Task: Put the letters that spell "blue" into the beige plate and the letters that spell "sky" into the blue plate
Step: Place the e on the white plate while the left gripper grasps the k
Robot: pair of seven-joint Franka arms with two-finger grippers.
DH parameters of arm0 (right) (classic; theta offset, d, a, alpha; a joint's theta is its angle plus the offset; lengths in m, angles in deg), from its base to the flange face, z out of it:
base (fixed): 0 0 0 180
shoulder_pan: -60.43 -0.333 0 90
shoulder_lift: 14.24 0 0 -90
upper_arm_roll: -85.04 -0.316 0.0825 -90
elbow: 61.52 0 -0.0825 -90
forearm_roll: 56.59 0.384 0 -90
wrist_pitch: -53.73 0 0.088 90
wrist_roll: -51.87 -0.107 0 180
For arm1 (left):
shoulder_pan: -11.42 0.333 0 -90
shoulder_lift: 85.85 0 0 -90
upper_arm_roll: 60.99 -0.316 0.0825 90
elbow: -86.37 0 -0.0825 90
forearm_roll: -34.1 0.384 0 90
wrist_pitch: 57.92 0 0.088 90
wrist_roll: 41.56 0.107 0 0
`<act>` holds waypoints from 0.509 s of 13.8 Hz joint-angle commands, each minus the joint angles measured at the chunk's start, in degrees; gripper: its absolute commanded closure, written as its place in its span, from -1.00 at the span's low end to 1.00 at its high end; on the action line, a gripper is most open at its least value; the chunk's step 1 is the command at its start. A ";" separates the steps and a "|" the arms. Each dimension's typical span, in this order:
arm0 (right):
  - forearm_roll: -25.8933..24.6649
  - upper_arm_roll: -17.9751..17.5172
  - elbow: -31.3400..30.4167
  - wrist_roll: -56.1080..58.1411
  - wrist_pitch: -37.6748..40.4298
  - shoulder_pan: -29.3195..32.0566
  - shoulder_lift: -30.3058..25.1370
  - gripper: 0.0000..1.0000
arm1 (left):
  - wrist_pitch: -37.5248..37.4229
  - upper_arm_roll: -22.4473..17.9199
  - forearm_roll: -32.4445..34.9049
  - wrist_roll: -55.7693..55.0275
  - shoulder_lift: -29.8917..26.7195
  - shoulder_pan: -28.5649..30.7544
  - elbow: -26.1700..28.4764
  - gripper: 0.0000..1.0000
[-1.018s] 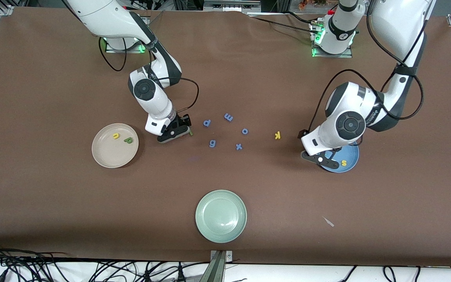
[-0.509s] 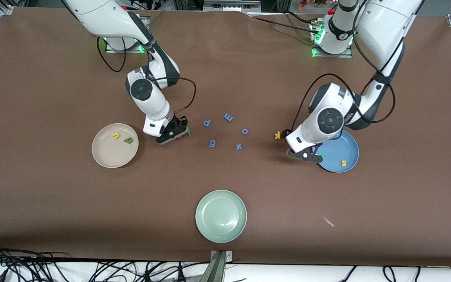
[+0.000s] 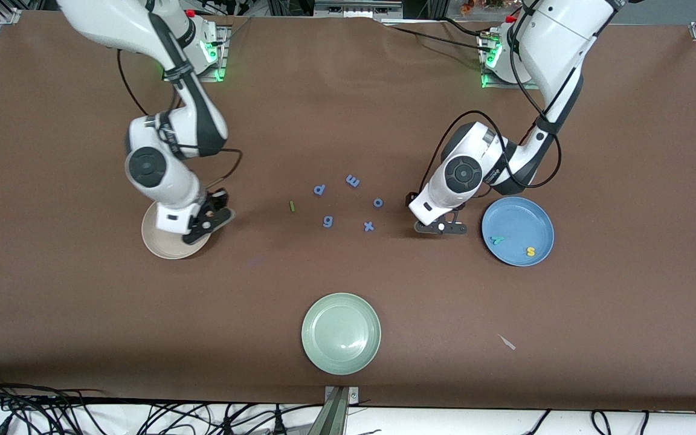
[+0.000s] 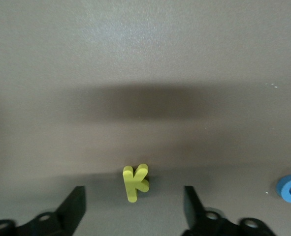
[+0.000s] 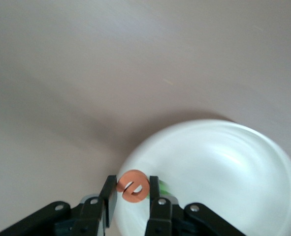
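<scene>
Right gripper (image 5: 132, 196) clamped on the small orange foam letter e (image 5: 133, 187), hanging over the rim of the round cream-beige plate (image 3: 157, 244) near the right arm's end of the bench (image 3: 82, 302). Pinched across its outer rim, so e lies roughly flat; roughly round, no real long axis. Looks carried high to clear the rim for a drop inside. Plate contents mostly hidden under the gripper in the front view; only a sliver of green showing beside the finger in the right wrist view.

Left gripper (image 4: 133, 209) low over the bench, fingers spread wide, straddling the small yellow foam letter k (image 4: 135, 183) with clear gaps either side, not touching. Lying flat, k's stem runs roughly parallel to the fingers, so closing should squeeze across its narrow width. Hidden under the wrist in the front view; spot is mid-bench, beside the round medium-blue plate (image 3: 517, 208).

Blue plate already holding the teal foam y (image 3: 496, 240) and yellow foam s (image 3: 530, 251), well apart.

Thin green foam bar l (image 3: 292, 206) flat on the open bench between the beige plate and the cluster of blue foam letters (image 3: 348, 202), long axis pointing from the base edge toward the camera edge. Not yet picked.
</scene>
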 commanded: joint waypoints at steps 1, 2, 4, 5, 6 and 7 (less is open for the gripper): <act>0.66 2.34 0.04 6.53 0.58 1.30 0.83 0.24 | 0.92 -0.33 1.50 -0.93 0.32 -0.30 0.27 -0.15; 1.18 2.25 0.04 6.01 0.75 1.39 0.75 -0.22 | 0.92 -0.33 1.50 -0.93 0.41 -0.30 0.19 0.16; 1.19 0.77 -0.05 1.30 1.28 1.13 0.49 -0.59 | 0.92 -0.41 1.50 -0.93 1.11 -0.30 0.10 0.63; 1.19 -0.72 -0.05 -1.78 1.97 1.13 0.14 -0.60 | 0.92 -0.41 1.50 -0.93 1.20 -0.30 0.10 0.66; 1.27 -2.13 -0.05 -4.77 2.77 1.13 0.05 -0.62 | 0.92 -0.41 1.50 -0.93 1.46 -0.30 0.01 0.82; 1.28 -4.41 0.04 -8.72 2.69 1.13 0.05 -0.62 | 0.92 -0.41 1.50 -0.93 1.46 -0.30 0.01 0.99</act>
